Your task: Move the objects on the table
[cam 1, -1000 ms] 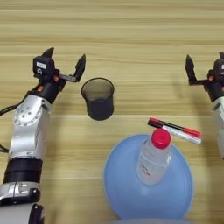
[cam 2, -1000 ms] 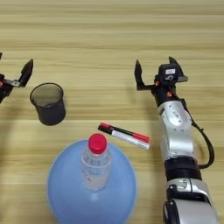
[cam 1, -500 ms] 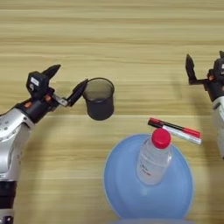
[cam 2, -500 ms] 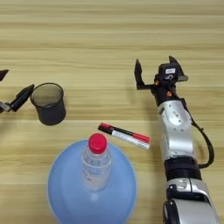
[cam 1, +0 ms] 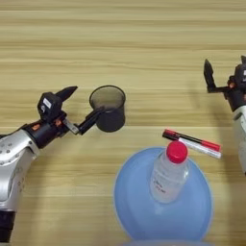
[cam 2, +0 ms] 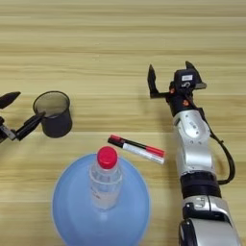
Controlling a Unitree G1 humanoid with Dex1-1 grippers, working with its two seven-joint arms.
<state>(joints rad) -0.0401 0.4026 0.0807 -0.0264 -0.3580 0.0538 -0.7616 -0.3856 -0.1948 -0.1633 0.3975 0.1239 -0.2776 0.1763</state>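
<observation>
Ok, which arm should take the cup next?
Left. The left gripper is open right beside the cup, one finger at its near wall. The right gripper is open too, but sits far across the table, beyond the marker.

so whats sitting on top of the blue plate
Only the clear bottle with its red cap stands upright on the blue plate. The plate surface under the bottle's base is covered. The marker lies on the table beside the rim.
</observation>
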